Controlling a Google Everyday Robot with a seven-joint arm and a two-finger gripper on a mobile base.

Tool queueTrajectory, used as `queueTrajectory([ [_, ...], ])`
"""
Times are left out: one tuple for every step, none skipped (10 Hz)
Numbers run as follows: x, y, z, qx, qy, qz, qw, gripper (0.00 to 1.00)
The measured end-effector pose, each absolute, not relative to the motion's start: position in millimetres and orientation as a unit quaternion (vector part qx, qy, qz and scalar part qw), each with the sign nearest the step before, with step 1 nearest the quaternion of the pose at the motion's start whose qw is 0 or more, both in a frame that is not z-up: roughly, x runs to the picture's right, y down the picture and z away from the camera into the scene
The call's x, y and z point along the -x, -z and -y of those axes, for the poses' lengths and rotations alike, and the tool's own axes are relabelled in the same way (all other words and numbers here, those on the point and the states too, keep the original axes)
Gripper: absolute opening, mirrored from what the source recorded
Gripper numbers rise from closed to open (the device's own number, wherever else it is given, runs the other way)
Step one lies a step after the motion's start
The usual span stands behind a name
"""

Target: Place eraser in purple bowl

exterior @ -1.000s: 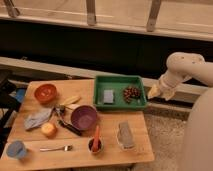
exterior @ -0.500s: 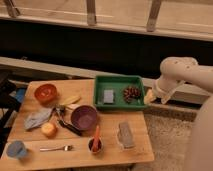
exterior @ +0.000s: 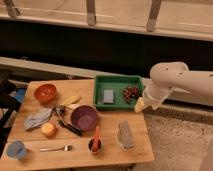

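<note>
The eraser (exterior: 125, 135), a flat grey block, rests on a white cup (exterior: 119, 140) near the front right of the wooden table (exterior: 30, 140). The purple bowl (exterior: 83, 117) stands at the table's middle, left of the eraser. My gripper (exterior: 140, 105) hangs from the white arm (exterior: 172, 80) at the table's right edge, just right of the green tray (exterior: 119, 80). It is above and behind the eraser and holds nothing that I can see.
The green tray holds a blue-grey square pad (exterior: 108, 96) and a brown cluster (exterior: 131, 92). An orange-red bowl (exterior: 45, 92), a grey cloth (exterior: 37, 119), an orange fruit (exterior: 48, 129), a fork (exterior: 52, 148), a dark cup with an orange stick (exterior: 95, 143) and a blue cup (exterior: 15, 149) lie on the table.
The arm and gripper have moved left, from beyond the table's right side to its right edge beside the green tray. The objects on the table have not moved.
</note>
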State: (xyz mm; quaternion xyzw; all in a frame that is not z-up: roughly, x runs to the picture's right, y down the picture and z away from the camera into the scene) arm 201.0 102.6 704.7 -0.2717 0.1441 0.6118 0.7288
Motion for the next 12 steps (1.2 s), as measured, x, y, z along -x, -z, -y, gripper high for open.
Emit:
queueTrajectory([
  [-190.5, -696.2, -109.7, 0.286, -0.594, -0.137, 0.740, 0.65],
  [-187.3, -693.0, -112.4, 0.291, -0.587, -0.135, 0.743, 0.65],
  [-187.4, -692.9, -112.9, 0.291, -0.587, -0.135, 0.743, 0.65],
  [-185.7, -693.2, -112.4, 0.292, -0.586, -0.135, 0.744, 0.65],
  [-184.8, -693.3, -112.2, 0.293, -0.585, -0.133, 0.744, 0.65],
  [-183.2, -693.8, -114.0, 0.298, -0.582, -0.129, 0.746, 0.65],
  [-175.6, -693.7, -118.1, 0.306, -0.575, -0.122, 0.748, 0.65],
  [-160.1, -696.0, -120.6, 0.315, -0.567, -0.114, 0.753, 0.65],
  [-146.7, -697.6, -122.0, 0.321, -0.559, -0.108, 0.757, 0.65],
  [-133.9, -698.0, -126.3, 0.328, -0.551, -0.103, 0.761, 0.65],
  [-127.4, -694.9, -130.2, 0.330, -0.545, -0.102, 0.764, 0.65],
  [-122.2, -690.2, -134.2, 0.330, -0.542, -0.103, 0.766, 0.65],
])
